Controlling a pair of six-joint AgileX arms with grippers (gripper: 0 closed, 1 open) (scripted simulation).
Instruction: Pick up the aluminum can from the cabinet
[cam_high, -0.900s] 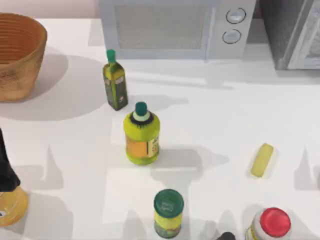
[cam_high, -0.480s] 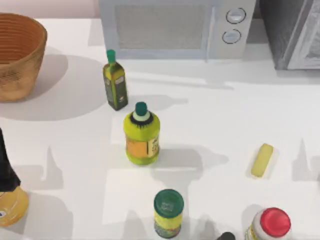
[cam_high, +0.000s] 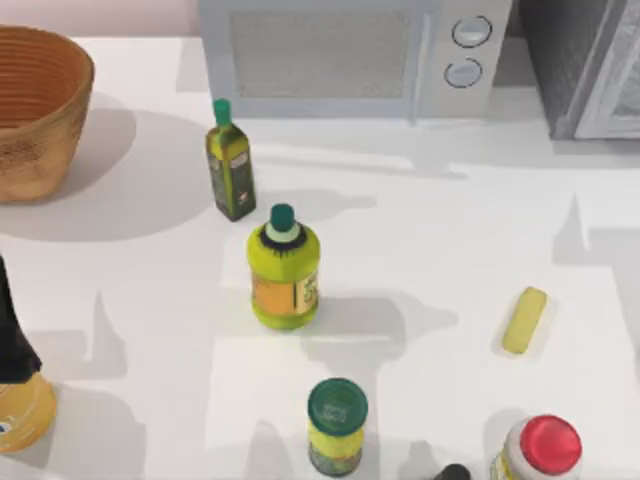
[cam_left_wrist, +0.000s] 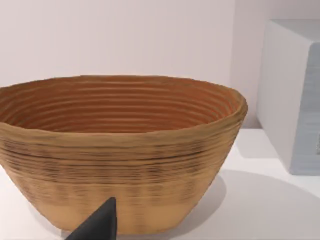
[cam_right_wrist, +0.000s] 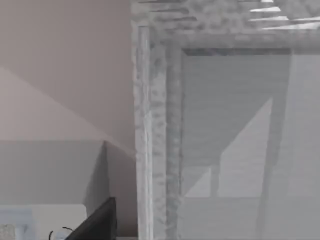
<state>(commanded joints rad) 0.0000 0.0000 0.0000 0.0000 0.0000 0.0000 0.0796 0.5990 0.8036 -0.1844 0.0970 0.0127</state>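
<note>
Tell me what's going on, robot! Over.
Right wrist camera faces the cabinet, door shut. Can not seen. Left wrist camera faces the basket. Bottles stand mid-table, off the path.

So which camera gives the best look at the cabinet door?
The right wrist view: the cabinet stands close ahead, its pale framed door facing the camera. The top view catches just a corner of the cabinet at the table's far right. The left wrist view faces the basket instead.

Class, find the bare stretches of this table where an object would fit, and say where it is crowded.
Free: between the microwave, the cabinet and the yellow block; also between the basket and the olive oil bottle. Crowded: near edge, around the green-lidded jar and the red-capped container.
</note>
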